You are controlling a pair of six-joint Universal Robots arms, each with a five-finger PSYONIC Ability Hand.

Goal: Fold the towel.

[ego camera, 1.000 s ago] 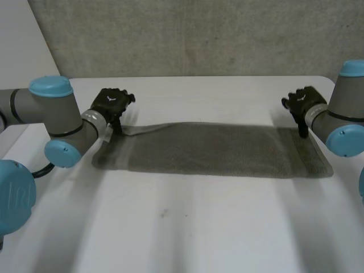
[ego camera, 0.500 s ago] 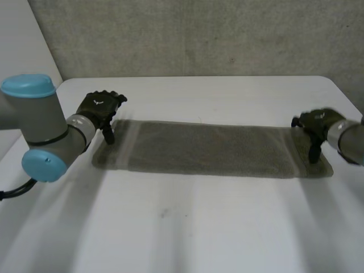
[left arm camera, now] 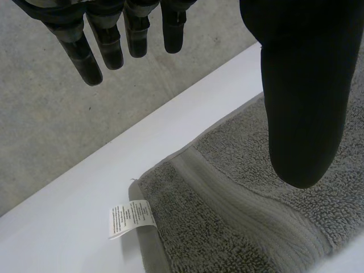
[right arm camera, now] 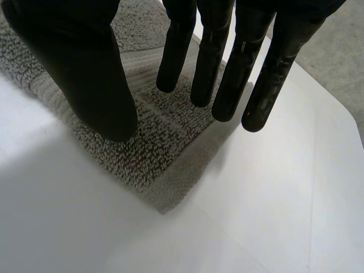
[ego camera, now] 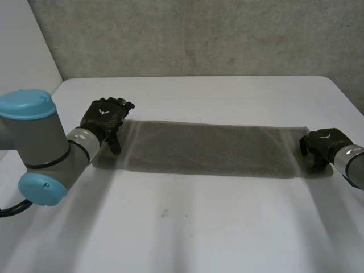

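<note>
A grey-brown towel (ego camera: 210, 149) lies flat as a long strip across the white table (ego camera: 187, 227). My left hand (ego camera: 105, 116) hovers over its left end, fingers straight and thumb apart, holding nothing. In the left wrist view the towel's far left corner (left arm camera: 227, 216) with a white label (left arm camera: 131, 218) lies beneath the fingertips (left arm camera: 85, 51). My right hand (ego camera: 321, 145) is at the towel's right end. In the right wrist view its fingers (right arm camera: 227, 62) and thumb (right arm camera: 85, 74) stand apart just above the towel's near right corner (right arm camera: 142, 148).
A grey wall (ego camera: 193, 34) runs behind the table's far edge. The table's right edge (ego camera: 347, 96) lies close to my right hand. Bare table top stretches in front of the towel.
My left hand let the raised far left corner drop, and the towel now lies flat. My right hand moved from the far right corner toward the near right corner and lowered.
</note>
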